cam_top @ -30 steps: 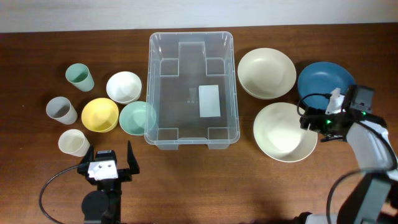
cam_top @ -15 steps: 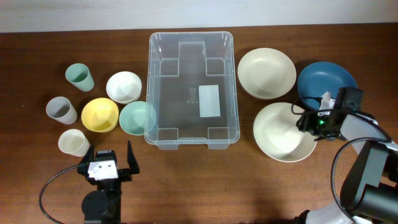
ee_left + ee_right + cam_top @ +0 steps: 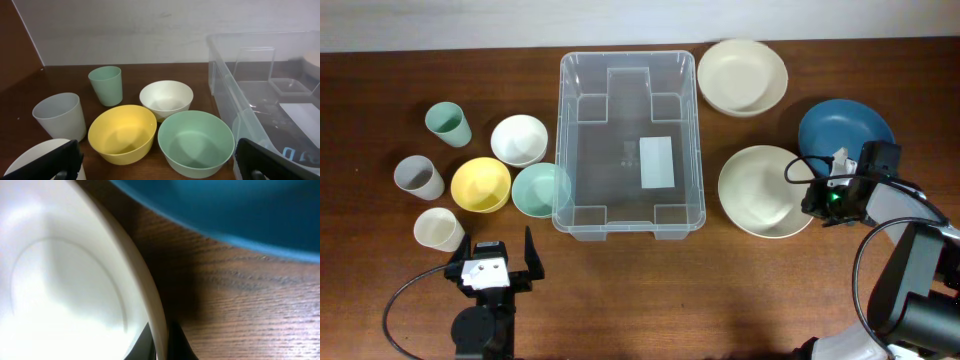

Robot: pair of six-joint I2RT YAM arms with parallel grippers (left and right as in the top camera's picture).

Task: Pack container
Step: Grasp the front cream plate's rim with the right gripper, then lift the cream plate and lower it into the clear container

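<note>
The clear container (image 3: 559,150) stands in the middle of the table with nothing in it but a white label; its near wall (image 3: 235,95) shows at the right of the left wrist view. Right of it sits a large cream bowl (image 3: 760,195). My right gripper (image 3: 817,200) is shut on that bowl's right rim, one finger inside and one outside (image 3: 161,345). A blue bowl (image 3: 845,130) lies just behind the gripper. My left gripper (image 3: 492,262) hangs open near the front left, with nothing between its fingers (image 3: 157,160).
A second cream bowl (image 3: 742,77) sits at the back right of the container. Left of the container are a white bowl (image 3: 519,139), a yellow bowl (image 3: 480,184), a mint bowl (image 3: 540,189), a mint cup (image 3: 449,124), a grey cup (image 3: 419,177) and a cream cup (image 3: 439,229).
My right gripper closed on the near cream bowl's rim and the bowl shifted left and back. The other cream bowl slid toward the table's back. The left arm stayed still.
</note>
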